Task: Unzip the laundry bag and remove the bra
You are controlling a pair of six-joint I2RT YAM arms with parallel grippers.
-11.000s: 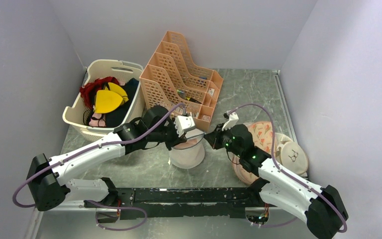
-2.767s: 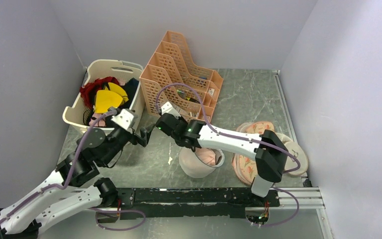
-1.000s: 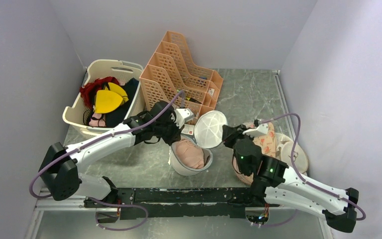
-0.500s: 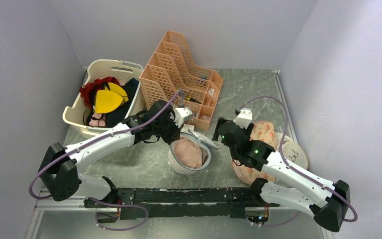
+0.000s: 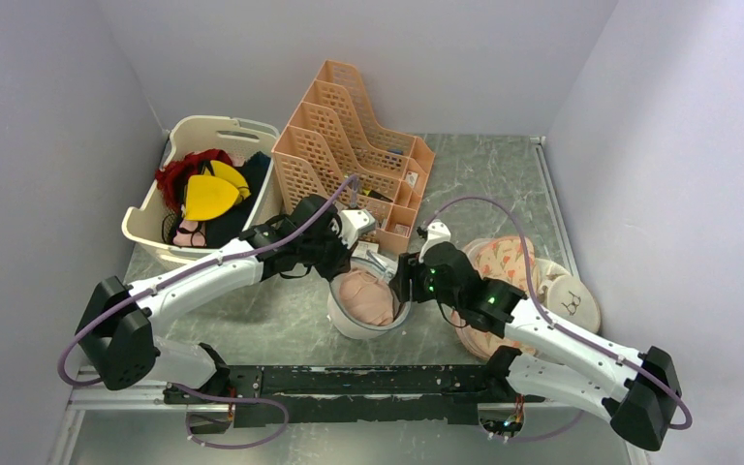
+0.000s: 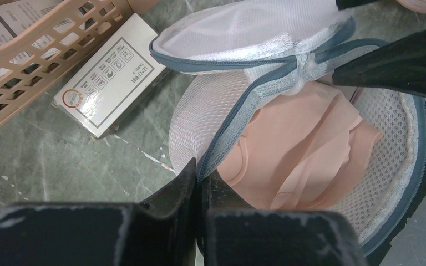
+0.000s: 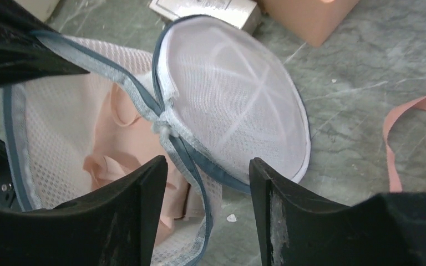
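The laundry bag [image 5: 349,325], a whitish mesh drum with a grey-blue zip rim, stands unzipped at the table's middle front. Its round lid [image 7: 233,94] hangs flipped back onto the table, joined at one seam. The pale pink bra [image 6: 305,149] lies bunched inside the bag [image 7: 44,160]. My left gripper [image 6: 199,169] is shut on the zip rim at the bag's far left side [image 5: 347,257]. My right gripper [image 7: 206,166] is open, its fingers astride the rim where the lid joins, on the bag's right side [image 5: 399,283].
A peach file organiser [image 5: 354,155] stands right behind the bag, with a small printed box [image 6: 108,83] at its foot. A cream basket [image 5: 155,237] of red, yellow and black clothes sits at the left. A peach printed pad [image 5: 504,266], a white disc [image 5: 572,308] and a pink strap [image 7: 410,111] lie to the right.
The lid, held up a second ago, has dropped back onto the table. My right gripper has moved to the bag's rim. The left gripper keeps its hold.
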